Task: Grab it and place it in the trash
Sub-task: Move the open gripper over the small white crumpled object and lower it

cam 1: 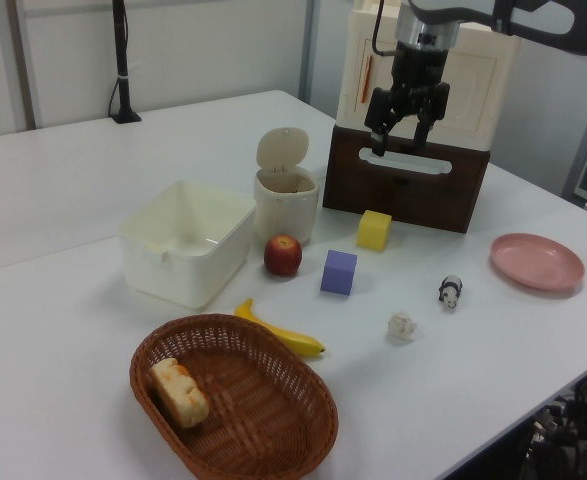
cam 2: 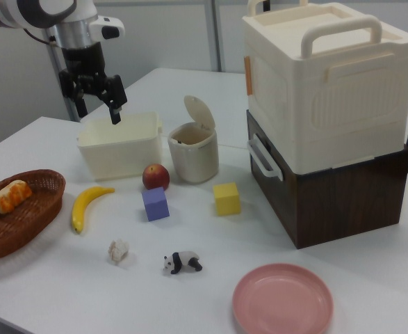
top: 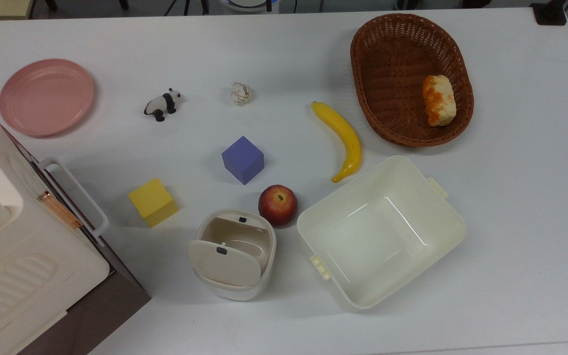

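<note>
The paper ball lies on the table between the panda and the banana, touching neither. It is small, off-white, crumpled tight with brownish creases; I judge it light and easy to squash. Further back the bin stands beside the apple, its lid tipped up, so I judge it ready for a drop. My gripper hangs high, well apart from the ball, fingers spread and holding nothing.

Claw aloft, fingers spread.
</note>
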Action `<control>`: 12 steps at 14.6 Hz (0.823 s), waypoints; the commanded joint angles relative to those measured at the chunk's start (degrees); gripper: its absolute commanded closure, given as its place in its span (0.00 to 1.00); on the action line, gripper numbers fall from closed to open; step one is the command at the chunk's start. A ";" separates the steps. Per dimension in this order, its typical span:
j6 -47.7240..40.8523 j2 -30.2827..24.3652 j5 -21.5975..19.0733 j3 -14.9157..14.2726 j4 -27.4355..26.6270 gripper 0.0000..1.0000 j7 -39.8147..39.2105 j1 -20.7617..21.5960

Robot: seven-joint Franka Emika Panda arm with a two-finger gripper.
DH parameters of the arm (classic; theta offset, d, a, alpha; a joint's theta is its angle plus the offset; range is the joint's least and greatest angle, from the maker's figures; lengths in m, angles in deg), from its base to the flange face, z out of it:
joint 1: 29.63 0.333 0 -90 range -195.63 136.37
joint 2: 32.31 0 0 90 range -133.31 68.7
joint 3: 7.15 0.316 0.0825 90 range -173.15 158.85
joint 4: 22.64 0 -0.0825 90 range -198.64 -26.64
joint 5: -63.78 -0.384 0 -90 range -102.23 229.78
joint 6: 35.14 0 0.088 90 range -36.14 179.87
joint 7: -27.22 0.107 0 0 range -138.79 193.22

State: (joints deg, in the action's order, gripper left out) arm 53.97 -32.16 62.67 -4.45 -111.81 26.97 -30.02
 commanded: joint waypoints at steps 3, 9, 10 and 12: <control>-0.08 -0.59 -1.08 1.43 -7.06 0.00 0.07 0.92; 5.74 -3.80 3.89 1.43 -15.62 0.00 7.45 1.09; 15.04 -7.49 4.53 1.43 -23.78 0.00 11.28 1.09; 28.18 -13.04 6.81 1.43 -36.90 0.00 15.27 1.18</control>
State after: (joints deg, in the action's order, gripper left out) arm 68.36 -35.06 66.63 -2.97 -130.46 37.58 -29.33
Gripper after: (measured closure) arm 0.000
